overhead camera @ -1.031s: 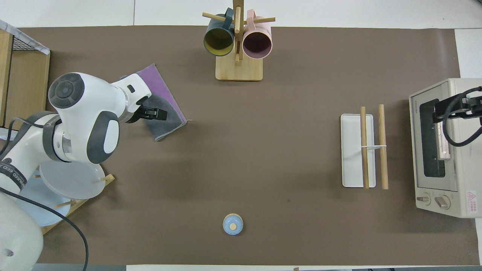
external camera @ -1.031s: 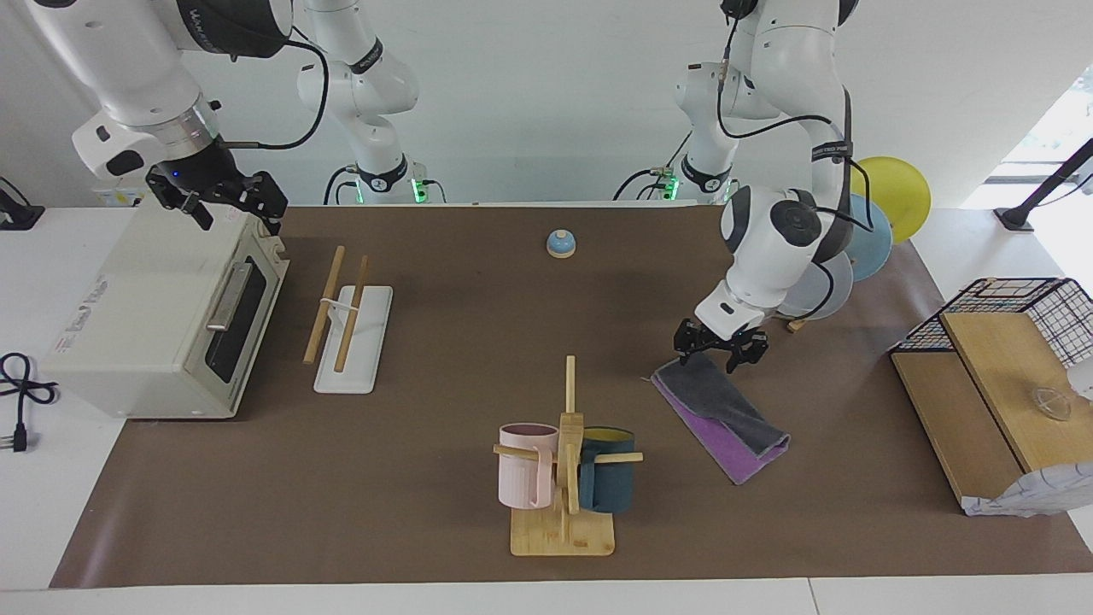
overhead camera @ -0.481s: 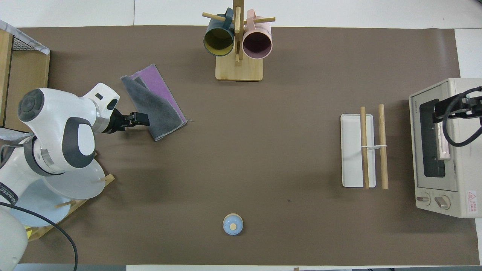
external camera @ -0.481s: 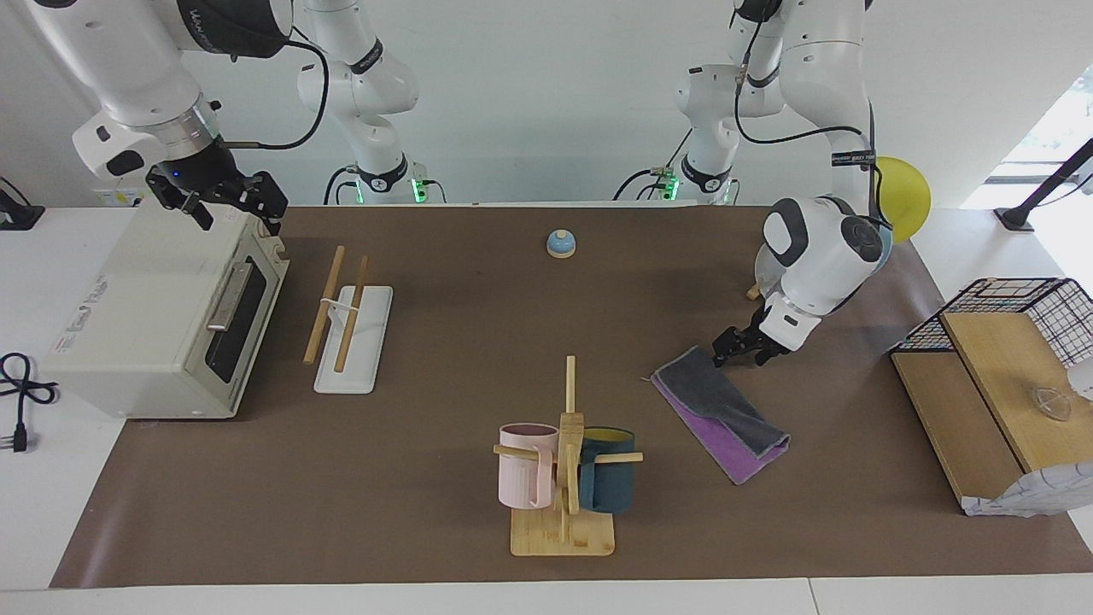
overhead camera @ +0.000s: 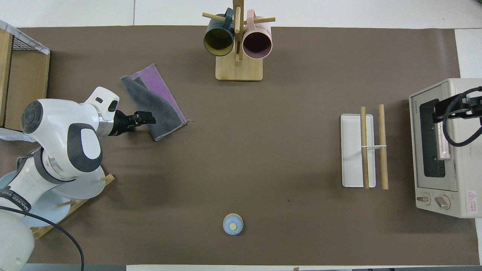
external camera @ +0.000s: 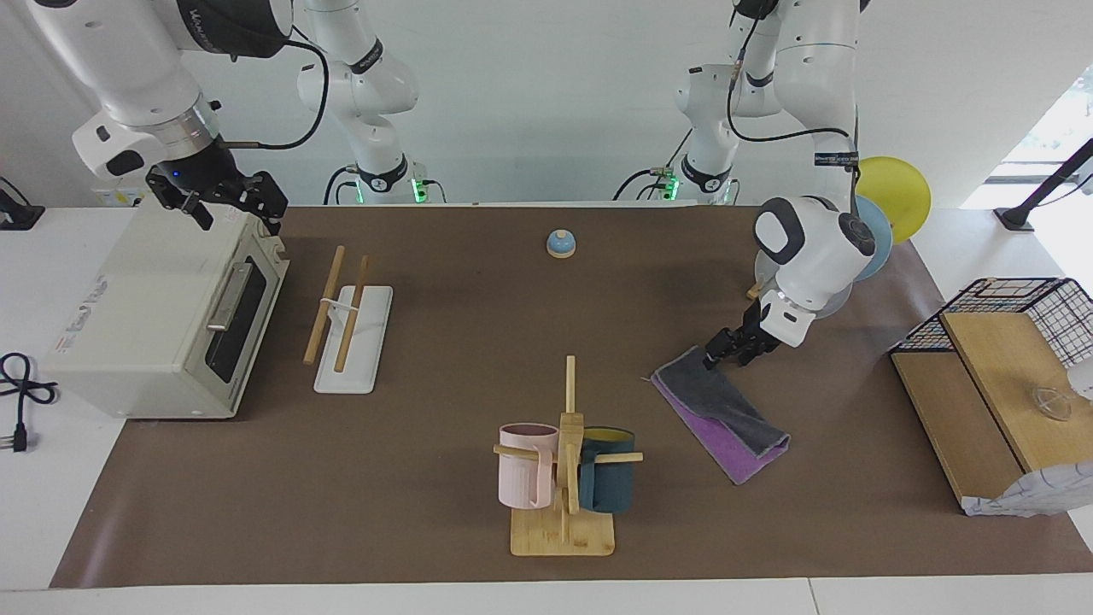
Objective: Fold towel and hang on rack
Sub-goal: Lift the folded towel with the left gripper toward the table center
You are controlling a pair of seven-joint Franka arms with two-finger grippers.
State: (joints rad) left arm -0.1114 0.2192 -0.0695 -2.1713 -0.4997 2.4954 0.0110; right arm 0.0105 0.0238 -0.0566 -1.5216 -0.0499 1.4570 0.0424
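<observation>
One layer of the folded towel point(external camera: 719, 410) lay beside the mug tree point(external camera: 564, 461); the left claw point(external camera: 722, 351), grip unclear, touched its edge and might unfold it. Right claw point(external camera: 224, 198) waited, open, over the oven point(external camera: 162, 316).

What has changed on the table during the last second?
The left tool drew away from over the towel toward the left arm's end of the table, then came back to its edge nearest the robots. The towel, the rack and the right tool over the oven stayed.
</observation>
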